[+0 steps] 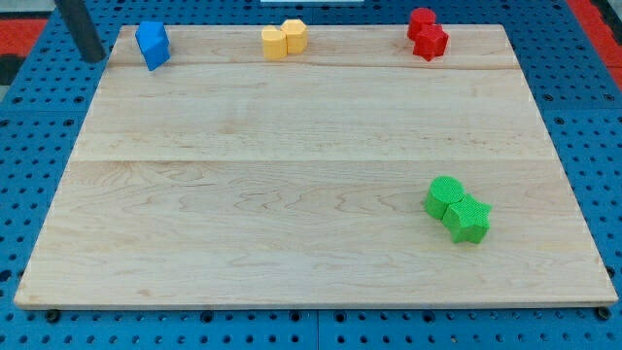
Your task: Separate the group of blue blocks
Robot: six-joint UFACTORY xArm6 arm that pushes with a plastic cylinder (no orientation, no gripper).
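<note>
The blue blocks (153, 44) sit pressed together near the board's top left corner; they read as one clump and I cannot make out their shapes. My dark rod comes down at the view's top left, and my tip (94, 59) rests just off the board's left edge, to the left of the blue clump and apart from it.
The wooden board (292, 175) lies on a blue perforated table (29, 194). Two yellow blocks (283, 40) touch at the top middle. Two red blocks (427, 34) touch at the top right. A green cylinder (444, 195) and a green star (468, 219) touch at the lower right.
</note>
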